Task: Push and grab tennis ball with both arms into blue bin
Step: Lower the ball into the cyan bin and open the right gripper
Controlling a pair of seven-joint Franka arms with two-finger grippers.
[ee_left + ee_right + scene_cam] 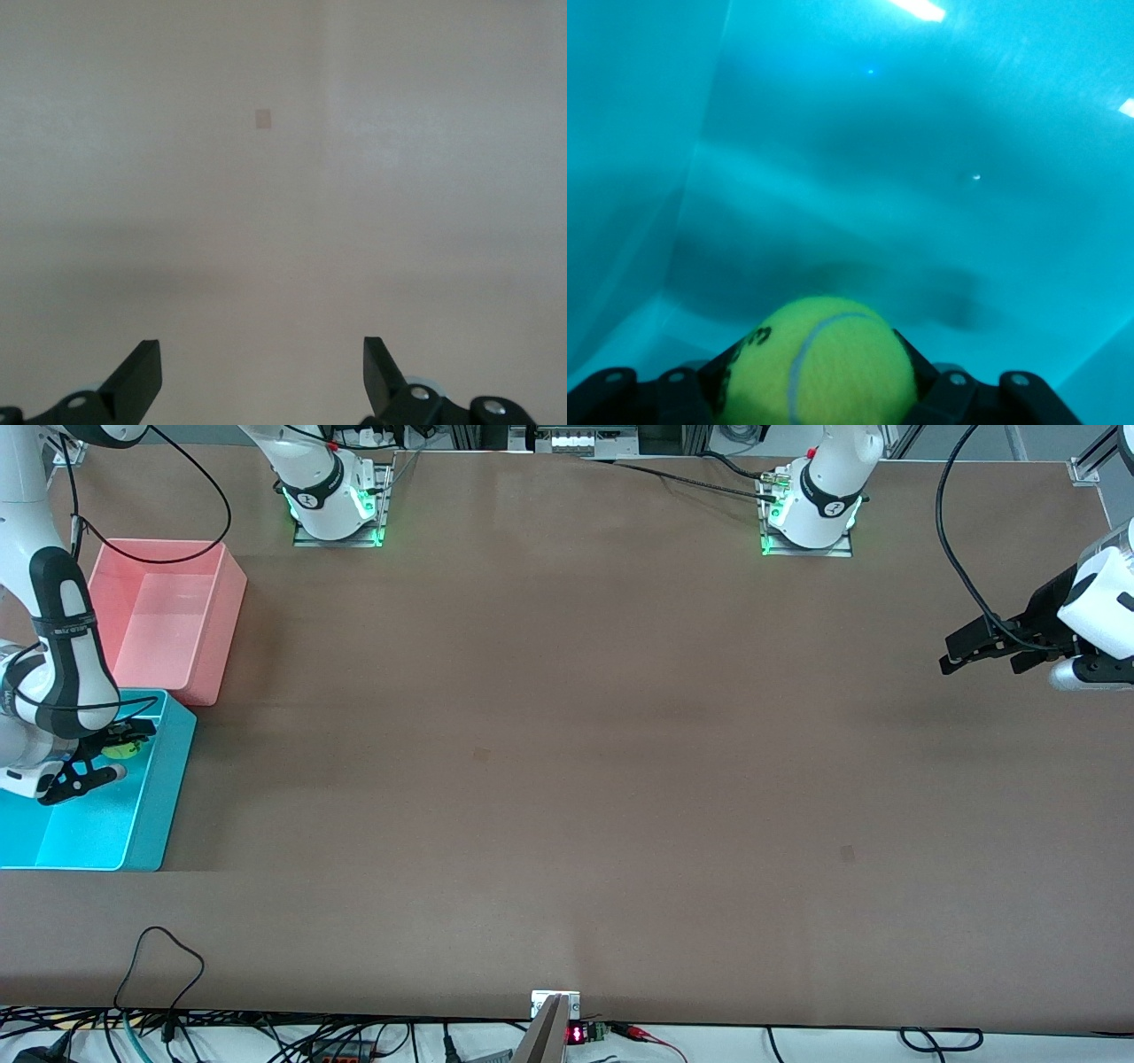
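Note:
The yellow-green tennis ball (120,747) sits between the fingers of my right gripper (110,755), which is shut on it. Gripper and ball hang inside the blue bin (170,779), at the right arm's end of the table. In the right wrist view the ball (819,363) fills the gap between the black fingers (920,365), with the bin's turquoise floor (921,177) just below. My left gripper (946,654) hovers over bare table at the left arm's end, open and empty. The left wrist view shows its gripper (263,363) over plain brown tabletop.
A pink bin (221,629) stands right beside the blue one, farther from the front camera. A black cable loop (159,957) lies on the table near its front edge. The two arm bases (337,500) (811,509) stand along the table's back edge.

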